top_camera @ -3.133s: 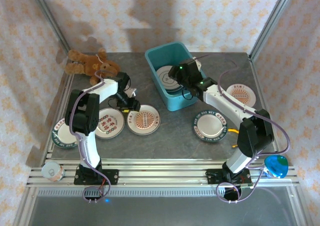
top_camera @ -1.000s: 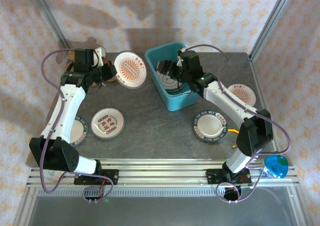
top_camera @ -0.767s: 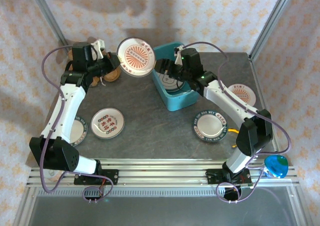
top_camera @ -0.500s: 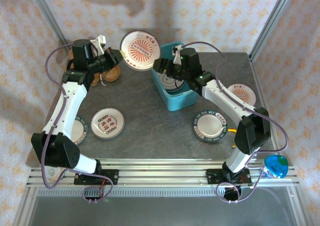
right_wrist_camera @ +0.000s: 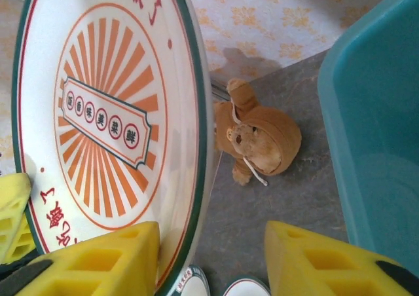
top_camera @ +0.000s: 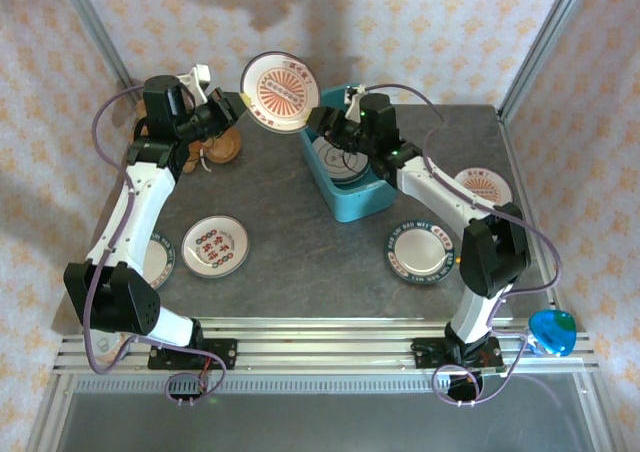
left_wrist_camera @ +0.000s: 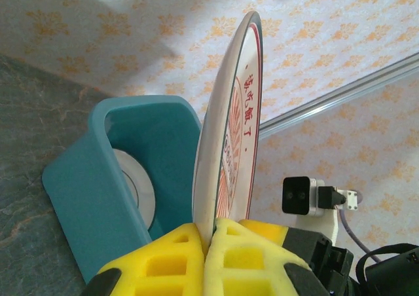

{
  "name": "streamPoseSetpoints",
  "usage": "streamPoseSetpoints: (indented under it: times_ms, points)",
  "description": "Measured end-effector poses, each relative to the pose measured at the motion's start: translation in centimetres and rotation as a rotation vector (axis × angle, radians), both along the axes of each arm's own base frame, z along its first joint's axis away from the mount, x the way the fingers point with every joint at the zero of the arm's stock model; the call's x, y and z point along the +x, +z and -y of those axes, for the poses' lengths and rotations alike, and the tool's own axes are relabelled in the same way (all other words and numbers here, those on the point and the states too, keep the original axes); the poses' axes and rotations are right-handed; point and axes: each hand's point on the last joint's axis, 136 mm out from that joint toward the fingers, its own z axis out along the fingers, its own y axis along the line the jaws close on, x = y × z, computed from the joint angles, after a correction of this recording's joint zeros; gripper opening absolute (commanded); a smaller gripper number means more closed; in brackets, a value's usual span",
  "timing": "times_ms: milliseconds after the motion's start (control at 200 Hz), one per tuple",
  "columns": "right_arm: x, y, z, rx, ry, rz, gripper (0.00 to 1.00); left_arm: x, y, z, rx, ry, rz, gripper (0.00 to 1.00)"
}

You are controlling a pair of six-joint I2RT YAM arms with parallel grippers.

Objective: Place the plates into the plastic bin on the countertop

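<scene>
Currently, the left fingers (left_wrist_camera: 167, 253) are clamped shut on the lower rim of the sunburst plate (top_camera: 279, 92). They hold it on edge in the air, raised above the bench (top_camera: 300, 262) near the far left corner of the plastic bin (top_camera: 355, 204). The edge-on hold leaves most of the rim free for a second grip.

The right fingers (right_wrist_camera: 98, 260) stand wide apart. The plate's opposite rim lies in the gap between them, just beside one pad; contact cannot be confirmed. This arrangement reads as a hand-over: the left arm presents the plate, and the right arm, which reaches over the bin, is positioned to take it.

The bin holds stacked plates (top_camera: 338, 159) lying flat on its floor. On the bench remain:
- a red-dotted plate (top_camera: 215, 244)
- a plate partly hidden by the left arm (top_camera: 152, 262)
- a green-rimmed plate (top_camera: 425, 250)
- an orange-patterned plate (top_camera: 482, 186) beside the right arm

A teddy bear (right_wrist_camera: 258, 135) lies at the far left, clear of the transfer.

The next move probably calls for the right fingers to close on the rim before the left fingers let go. A smooth, thin rim may slip in foam pads if the order is reversed. The plate would then need tilting flat to seat in the bin.
</scene>
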Motion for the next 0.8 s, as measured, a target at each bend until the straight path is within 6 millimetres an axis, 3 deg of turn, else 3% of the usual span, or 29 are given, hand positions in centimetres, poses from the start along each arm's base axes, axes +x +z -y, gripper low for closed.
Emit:
streamPoseSetpoints:
  times_ms: [310, 485, 571, 801]
  points:
    - [1.3, 0.6, 0.1, 0.130, -0.027, -0.032, 0.11, 0.7, -0.7, 0.1, -0.004, 0.000, -0.010, 0.00]
    - [1.9, 1.0, 0.6, 0.172, -0.045, -0.046, 0.01, 1.4, -1.9, 0.1, 0.000, 0.004, -0.035, 0.00]
    - [2.2, 0.6, 1.0, 0.171, -0.059, -0.054, 0.00, 1.7, -2.5, 0.4, 0.007, 0.003, -0.046, 0.07]
    - [3.0, -1.0, 2.4, 0.162, -0.119, -0.092, 0.00, 3.1, -3.6, 1.7, 0.028, -0.022, -0.058, 0.48]
